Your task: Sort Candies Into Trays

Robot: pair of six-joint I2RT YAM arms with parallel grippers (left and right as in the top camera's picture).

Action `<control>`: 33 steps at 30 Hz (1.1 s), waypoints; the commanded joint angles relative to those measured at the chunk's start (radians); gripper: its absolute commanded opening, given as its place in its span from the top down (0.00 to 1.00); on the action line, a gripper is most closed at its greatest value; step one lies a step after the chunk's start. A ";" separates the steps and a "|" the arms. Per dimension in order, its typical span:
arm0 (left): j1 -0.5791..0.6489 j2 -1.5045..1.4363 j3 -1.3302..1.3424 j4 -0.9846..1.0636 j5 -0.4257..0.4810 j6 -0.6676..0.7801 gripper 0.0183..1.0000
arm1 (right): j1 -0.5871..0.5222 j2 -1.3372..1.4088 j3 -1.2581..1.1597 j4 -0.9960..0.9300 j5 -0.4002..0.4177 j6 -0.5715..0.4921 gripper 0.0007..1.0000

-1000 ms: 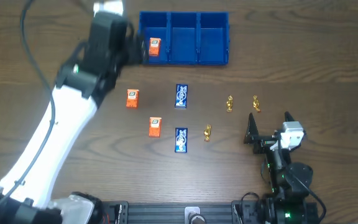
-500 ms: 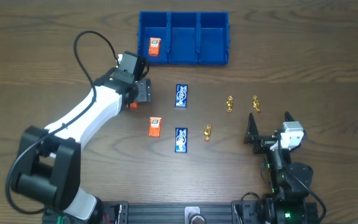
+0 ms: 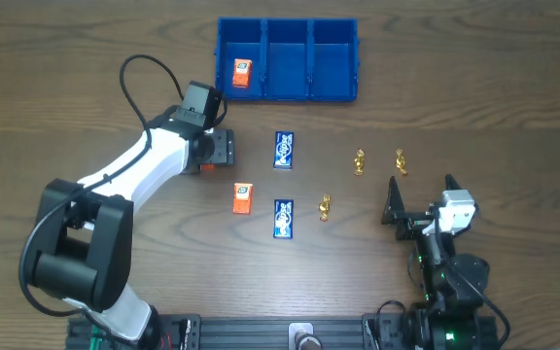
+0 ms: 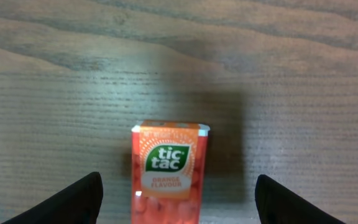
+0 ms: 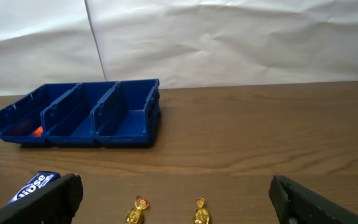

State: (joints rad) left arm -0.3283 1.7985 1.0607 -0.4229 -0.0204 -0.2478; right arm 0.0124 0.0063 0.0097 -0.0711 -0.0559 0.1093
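Left gripper (image 4: 178, 202), jaws spread, straddles the orange candy box (image 4: 169, 163) near the blue tray (image 3: 299, 95); next, probably, close and lift.

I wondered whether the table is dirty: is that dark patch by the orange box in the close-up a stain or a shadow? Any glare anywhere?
Left wrist view: a soft shadow, not a stain, on the table around the orange box, likely from the left pincer above. Right wrist view: even light, thin shadow under the blue tray. Top view: no glare.
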 commanded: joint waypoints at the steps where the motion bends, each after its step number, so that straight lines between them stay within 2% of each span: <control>1: 0.008 0.031 0.008 -0.018 0.017 0.024 0.21 | -0.008 -0.004 -0.002 -0.006 0.002 -0.007 0.00; 11: 0.047 0.047 0.008 -0.022 0.039 0.024 0.23 | -0.008 -0.004 -0.002 -0.006 0.002 -0.007 0.00; 15: 0.047 0.048 0.008 -0.021 0.039 0.024 0.30 | -0.008 -0.004 -0.002 -0.006 0.002 -0.007 0.00; 23: 0.047 0.077 0.008 -0.003 0.048 0.024 0.32 | -0.008 -0.004 -0.002 -0.006 0.002 -0.007 0.00; 30: 0.045 0.077 0.008 0.005 0.056 0.024 0.55 | -0.008 -0.004 -0.002 -0.006 0.002 -0.007 0.00; 33: 0.039 0.077 0.008 0.005 0.055 0.024 0.60 | -0.008 -0.004 -0.002 -0.006 0.002 -0.007 0.00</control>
State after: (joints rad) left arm -0.2832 1.8519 1.0607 -0.4171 0.0246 -0.2310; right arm 0.0124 0.0063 0.0097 -0.0715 -0.0559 0.1089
